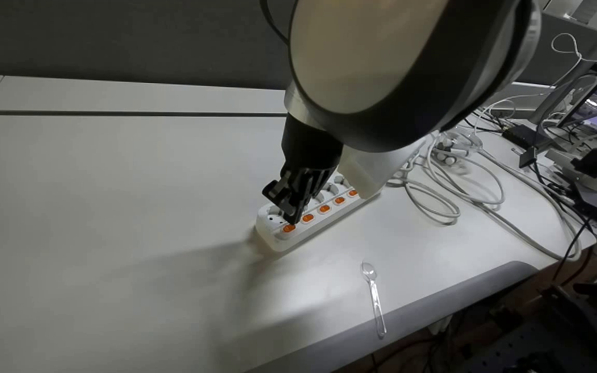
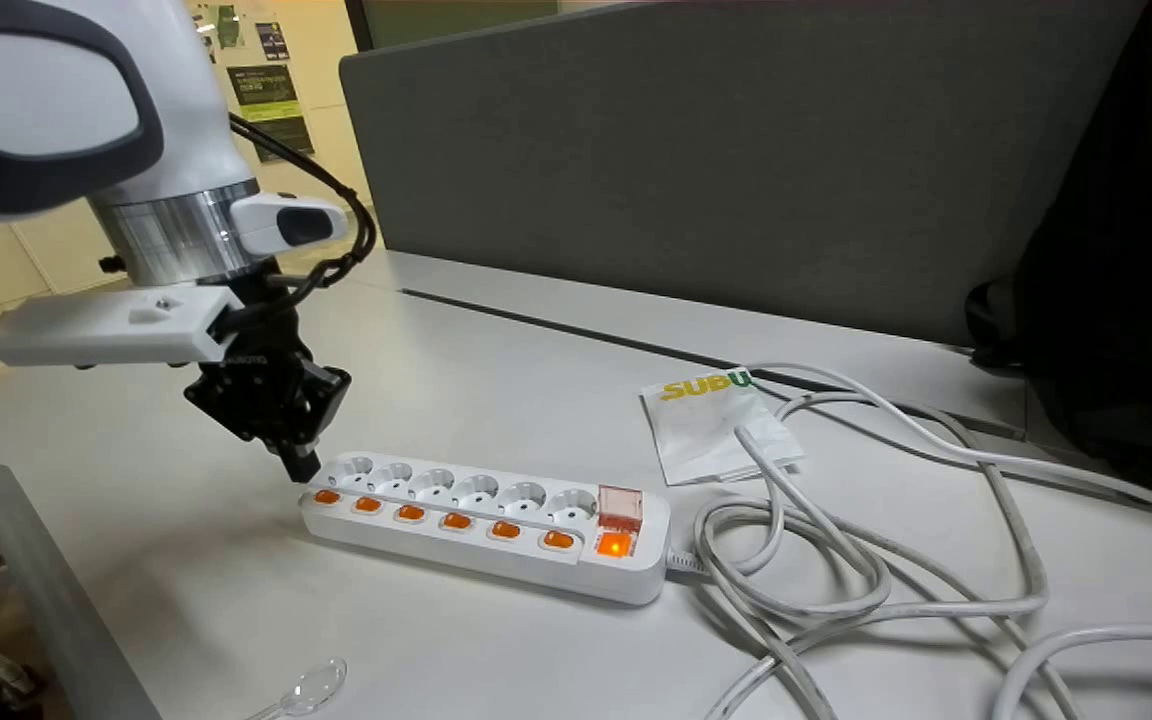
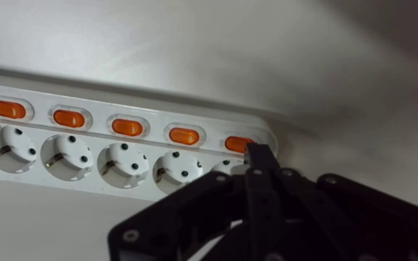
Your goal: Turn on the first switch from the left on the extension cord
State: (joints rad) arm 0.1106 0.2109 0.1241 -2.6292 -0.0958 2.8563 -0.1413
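"So, where's the strip (image 2: pixel 481 548) at? Both exterior views have it."

"On the table (image 1: pixel 148 181), gripper (image 2: pixel 302 464) right at its left end, by the first switch (image 2: pixel 326 497). The wrist view flips that: same switch sits at the right-hand end, its edge tucked behind the black fingertips (image 3: pixel 261 156)."

"Yep. In an exterior view you also get the lit switch (image 2: pixel 616 544), a reddish see-through cover (image 2: pixel 620 506) beside it, and a paper (image 2: pixel 686 430) with yellow and green lettering. In an exterior view with the whole spoon (image 1: pixel 374 298) in frame, the arm (image 1: pixel 371 57) blocks the strip's right end."

"And how wide is the gripper?"

"Fingertips together, looks like, just beside the first switch. Actually touching it? Can't tell from any of the three."

"Fair. Love the plastics, btw: glossy white strip with rounded corners, orange see-through oval switches (image 3: pixel 127 127), round sunken sockets (image 3: pixel 123 165). Spoon's clear plastic with a skinny handle. The cable (image 2: pixel 936 607) is smooth, lying in loose loops. Paper looks creased."
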